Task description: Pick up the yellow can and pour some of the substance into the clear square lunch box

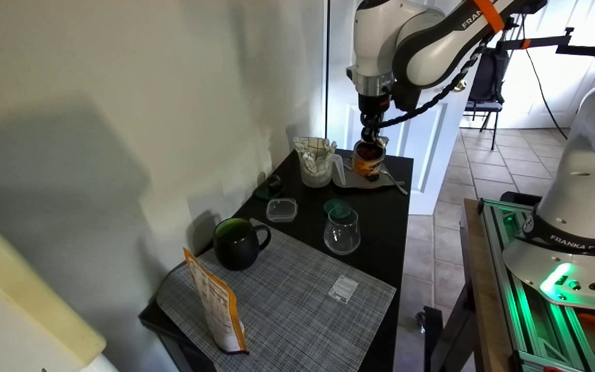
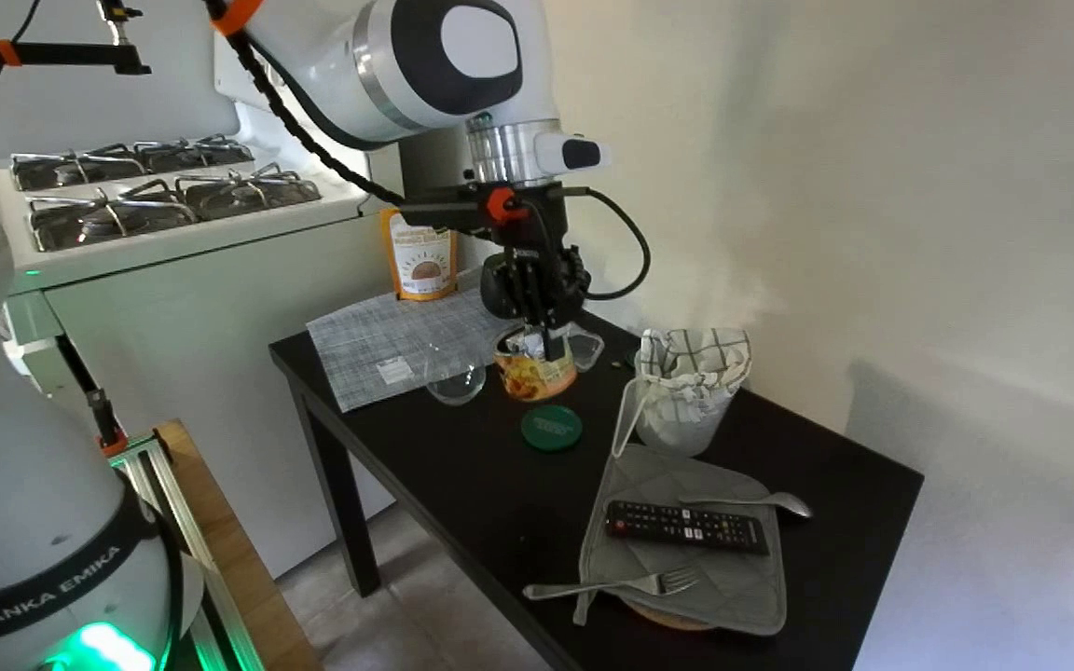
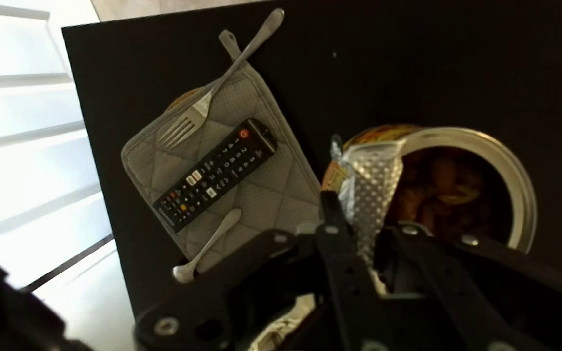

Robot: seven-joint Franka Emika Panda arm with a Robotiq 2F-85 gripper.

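The yellow can (image 1: 367,168) is held in the air above the black table, roughly upright, and also shows in an exterior view (image 2: 537,377). In the wrist view its metal rim (image 3: 525,209) is open, with brown lumpy pieces inside and peeled foil at one side. My gripper (image 1: 371,137) is shut on the can's wall at the foil side, one finger outside and one inside; the foil hides the exact contact in the wrist view (image 3: 359,219). The clear square lunch box (image 1: 282,210) sits on the table near the wall; in an exterior view (image 2: 585,348) the can partly hides it.
A clear glass (image 1: 342,232), a green lid (image 2: 551,428) and a dark mug (image 1: 238,245) stand near the lunch box. A clear jug (image 2: 686,410) holds a cloth. A pouch (image 1: 215,305) stands on the grey placemat. A remote (image 2: 686,527) and cutlery lie on a potholder (image 2: 751,596).
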